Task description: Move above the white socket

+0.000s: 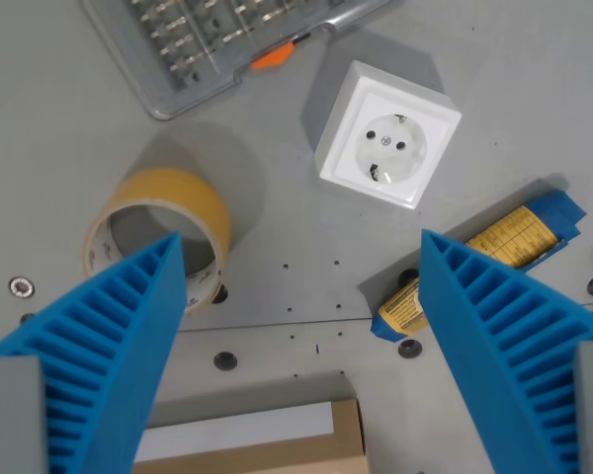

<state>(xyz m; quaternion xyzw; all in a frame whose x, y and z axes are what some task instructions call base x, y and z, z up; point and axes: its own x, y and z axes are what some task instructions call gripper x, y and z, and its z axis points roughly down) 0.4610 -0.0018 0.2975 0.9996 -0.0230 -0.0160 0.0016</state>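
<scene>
The white socket [387,134] is a square box with a round two-pin outlet, lying on the grey table in the upper middle of the wrist view, slightly to the right. My gripper [301,252] hangs above the table with its two blue ribbed fingers [119,336] spread wide apart and nothing between them. The socket lies beyond the fingertips, toward the top of the view, nearer the right finger [504,326].
A roll of yellowish tape [158,237] stands by the left finger. A clear bit case [217,35] with an orange latch lies at the top. A yellow and blue object [494,257] sits at the right. A cardboard box [257,444] shows at the bottom.
</scene>
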